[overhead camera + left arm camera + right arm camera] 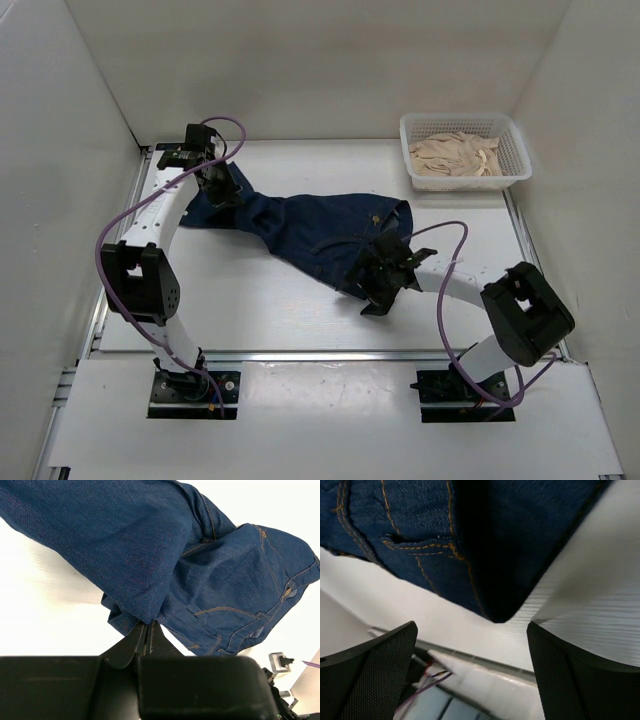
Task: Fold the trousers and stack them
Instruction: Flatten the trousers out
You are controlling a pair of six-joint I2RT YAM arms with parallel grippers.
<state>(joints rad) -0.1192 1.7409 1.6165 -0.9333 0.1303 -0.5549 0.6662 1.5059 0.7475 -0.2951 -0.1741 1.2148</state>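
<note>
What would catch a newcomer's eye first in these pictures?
The dark blue trousers, lying crumpled across the middle of the table. The left hand pinches their far left edge, while the right hand stands open at their near right end. A white basket of beige cloth sits far right.

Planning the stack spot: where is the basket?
Top view: the basket sits in the far right corner of the table, apart from the jeans, beyond the right gripper.

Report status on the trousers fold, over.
Left gripper shut on the trousers, leg end. Right gripper open, empty, at waist end. They lie unfolded across the table. Basket of beige cloth far right, not in the way.
</note>
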